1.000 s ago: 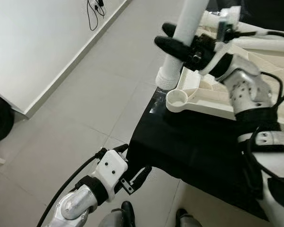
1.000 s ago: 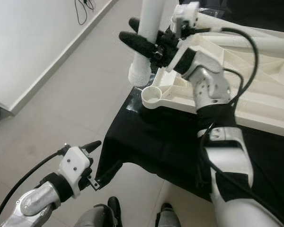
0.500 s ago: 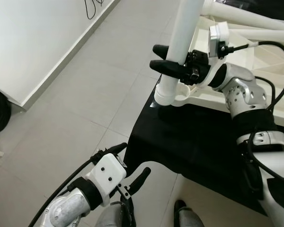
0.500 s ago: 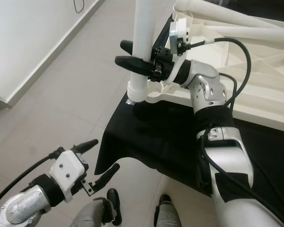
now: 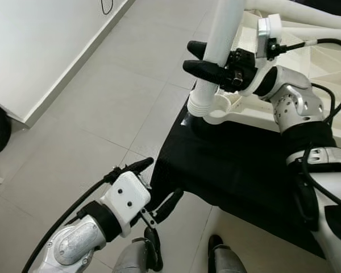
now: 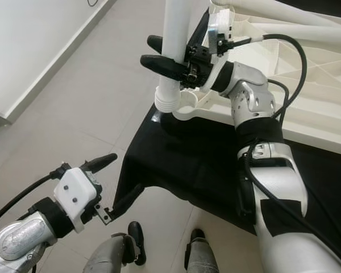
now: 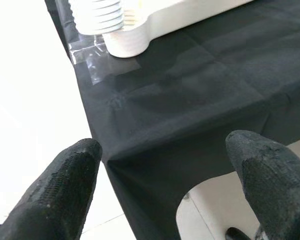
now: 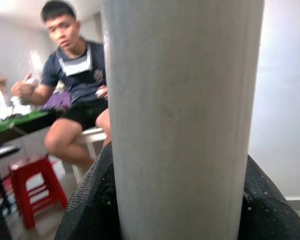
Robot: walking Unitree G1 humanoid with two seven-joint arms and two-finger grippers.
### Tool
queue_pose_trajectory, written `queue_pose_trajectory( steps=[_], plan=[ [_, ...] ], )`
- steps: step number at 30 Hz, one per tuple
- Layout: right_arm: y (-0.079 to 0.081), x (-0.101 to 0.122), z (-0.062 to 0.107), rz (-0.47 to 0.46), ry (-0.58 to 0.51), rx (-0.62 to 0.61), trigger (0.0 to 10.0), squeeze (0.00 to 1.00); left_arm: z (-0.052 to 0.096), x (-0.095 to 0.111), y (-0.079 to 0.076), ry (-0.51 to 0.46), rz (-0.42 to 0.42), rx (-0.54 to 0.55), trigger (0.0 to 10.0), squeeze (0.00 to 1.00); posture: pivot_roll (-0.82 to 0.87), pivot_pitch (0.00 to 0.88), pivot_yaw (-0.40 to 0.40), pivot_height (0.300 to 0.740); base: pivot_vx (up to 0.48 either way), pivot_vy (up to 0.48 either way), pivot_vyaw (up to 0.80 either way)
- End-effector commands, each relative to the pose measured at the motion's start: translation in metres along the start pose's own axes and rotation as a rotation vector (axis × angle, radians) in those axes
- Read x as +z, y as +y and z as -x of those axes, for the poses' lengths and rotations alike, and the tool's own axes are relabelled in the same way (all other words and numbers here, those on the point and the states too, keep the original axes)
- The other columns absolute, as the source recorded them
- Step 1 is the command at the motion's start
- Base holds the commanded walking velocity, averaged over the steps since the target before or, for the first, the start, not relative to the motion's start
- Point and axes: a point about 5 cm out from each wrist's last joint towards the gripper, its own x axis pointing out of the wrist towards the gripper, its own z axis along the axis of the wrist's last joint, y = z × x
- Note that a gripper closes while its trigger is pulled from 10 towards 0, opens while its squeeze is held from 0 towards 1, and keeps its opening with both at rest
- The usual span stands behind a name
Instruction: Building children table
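The white table leg (image 6: 175, 51) stands near-upright at upper centre of the head views, its ribbed end just beside the round corner socket (image 5: 219, 106) of the upturned white tabletop (image 6: 307, 108); the right gripper (image 6: 169, 56) is clenched around it. The socket looks empty; the leg should probably be centred over it, kept plumb, then pressed down. Lower left, the left gripper (image 5: 153, 185) hangs released beside the black cloth (image 7: 190, 100).
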Motion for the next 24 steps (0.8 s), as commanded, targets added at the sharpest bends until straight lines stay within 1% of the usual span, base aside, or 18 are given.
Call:
queue_pose_trajectory(
  steps=[1, 6, 13, 15, 20, 24],
  plan=[
    [0.0, -0.005, 0.003, -0.029, 0.013, 0.004, 10.0, 0.0, 0.003, 0.0, -0.004, 0.01, 0.024, -0.016, 10.0, 0.0, 0.1, 0.446, 0.069, 0.74, 0.0, 0.0, 0.0],
    [-0.002, -0.004, 0.009, -0.025, 0.016, -0.004, 10.0, 0.0, 0.004, 0.0, -0.006, 0.014, 0.028, -0.023, 10.0, 0.0, 0.09, 0.443, 0.071, 0.74, 0.0, 0.0, 0.0],
    [-0.004, 0.002, 0.021, 0.01, 0.043, -0.011, 10.0, 0.0, 0.004, 0.002, -0.008, 0.022, 0.031, -0.039, 10.0, 0.0, 0.09, 0.437, 0.073, 0.74, 0.0, 0.0, 0.0],
    [-0.005, 0.003, 0.024, 0.028, 0.054, -0.031, 10.0, 0.0, 0.004, 0.002, -0.009, 0.023, 0.029, -0.042, 10.0, 0.0, 0.09, 0.434, 0.075, 0.74, 0.0, 0.0, 0.0],
    [-0.008, 0.003, 0.027, 0.053, 0.077, -0.068, 10.0, 0.0, 0.003, 0.003, -0.01, 0.025, 0.026, -0.047, 10.0, 0.0, 0.09, 0.435, 0.075, 0.74, 0.0, 0.0, 0.0],
    [-0.008, 0.003, 0.028, 0.056, 0.079, -0.072, 10.0, 0.0, 0.003, 0.003, -0.01, 0.026, 0.025, -0.048, 10.0, 0.0, 0.09, 0.435, 0.075, 0.74, 0.0, 0.0, 0.0]
  ],
)
